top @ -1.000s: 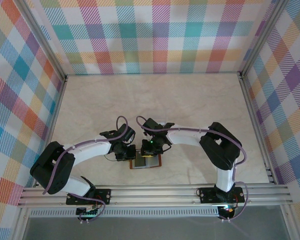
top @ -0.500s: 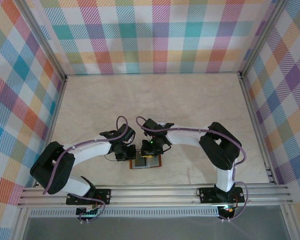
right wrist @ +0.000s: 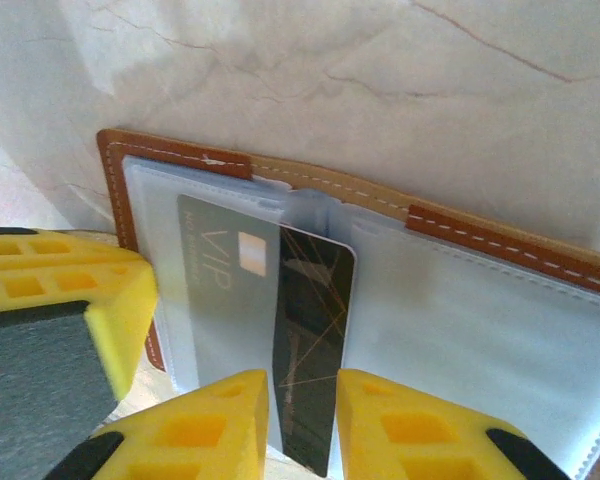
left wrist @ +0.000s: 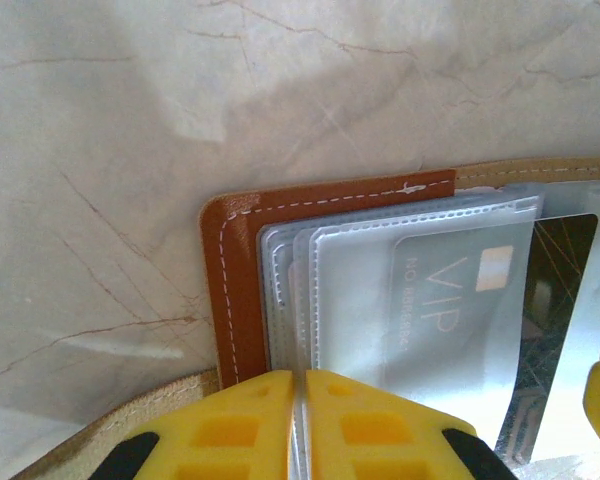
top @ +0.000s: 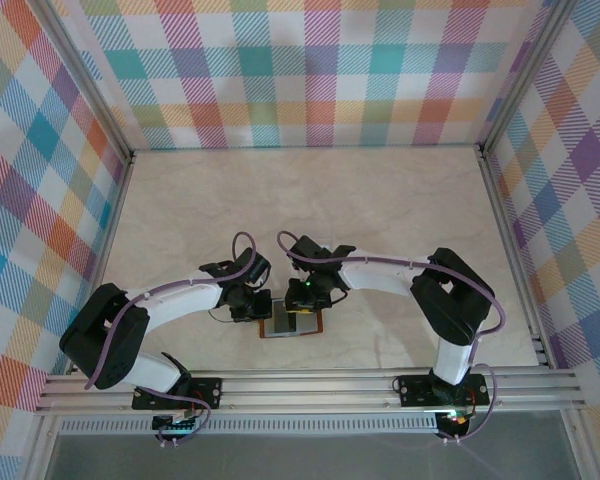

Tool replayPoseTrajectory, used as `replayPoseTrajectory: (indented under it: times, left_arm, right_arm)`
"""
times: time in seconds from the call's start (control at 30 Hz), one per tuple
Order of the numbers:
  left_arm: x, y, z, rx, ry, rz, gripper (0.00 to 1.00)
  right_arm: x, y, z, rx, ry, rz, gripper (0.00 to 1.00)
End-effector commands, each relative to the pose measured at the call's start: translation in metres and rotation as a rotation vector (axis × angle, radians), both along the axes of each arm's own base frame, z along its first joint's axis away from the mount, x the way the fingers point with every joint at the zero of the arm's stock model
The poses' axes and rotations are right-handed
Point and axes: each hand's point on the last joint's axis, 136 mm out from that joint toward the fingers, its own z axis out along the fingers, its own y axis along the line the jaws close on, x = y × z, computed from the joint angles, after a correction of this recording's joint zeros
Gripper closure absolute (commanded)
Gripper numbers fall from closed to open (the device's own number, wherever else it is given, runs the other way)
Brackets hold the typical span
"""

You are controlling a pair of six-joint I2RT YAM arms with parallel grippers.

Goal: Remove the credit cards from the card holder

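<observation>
Two hands low over one card holder [top: 292, 324], spread open with its inner face up, flat on the table [top: 380, 210]. Inside the holder, clear plastic sleeves [left wrist: 280, 290] stacked within a brown stitched leather border [left wrist: 230, 300]. In one sleeve, a VIP credit card [right wrist: 220, 280], pale through the plastic. Toward the holder's middle fold, the same card's bare end, dark with fine gold lines, seemingly part-way out of its sleeve. Likely handling: cards light, stiff, thin and slick, lying too flat for an easy pinch from above; sleeves soft, clingy and apt to lift with a card; holder light enough to slide or fold shut unless pinned. Best hold, by judgement: the VIP card's exposed end, pinched face to face and drawn straight along its pocket. At the holder's outer edge, left hand [left wrist: 299, 388], yellow fingers [left wrist: 250, 420] nearly closed, tips over the sleeve edges; grip on a sleeve not confirmable. Over the holder's middle, right hand [right wrist: 302, 390], fingers parted a little, one to each side of the VIP card's free end; contact with the card not discernible.
</observation>
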Motion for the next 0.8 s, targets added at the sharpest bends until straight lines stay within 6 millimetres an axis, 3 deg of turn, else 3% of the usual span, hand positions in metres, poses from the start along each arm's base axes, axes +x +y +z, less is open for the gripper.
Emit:
replayPoseTrajectory:
  times: [0.0, 0.17, 0.77]
  left_arm:
    - [-0.015, 0.016, -0.012, 0.084, 0.028, -0.024, 0.87]
    - [-0.015, 0.016, -0.012, 0.086, 0.029, -0.025, 0.87]
    - [-0.015, 0.016, -0.014, 0.088, 0.032, -0.025, 0.87]
  right_arm:
    - [-0.004, -0.005, -0.008, 0.010, 0.039, -0.011, 0.73]
    - [-0.007, 0.004, -0.017, 0.070, 0.079, -0.014, 0.74]
    - [-0.007, 0.019, -0.014, 0.194, 0.115, -0.010, 0.79]
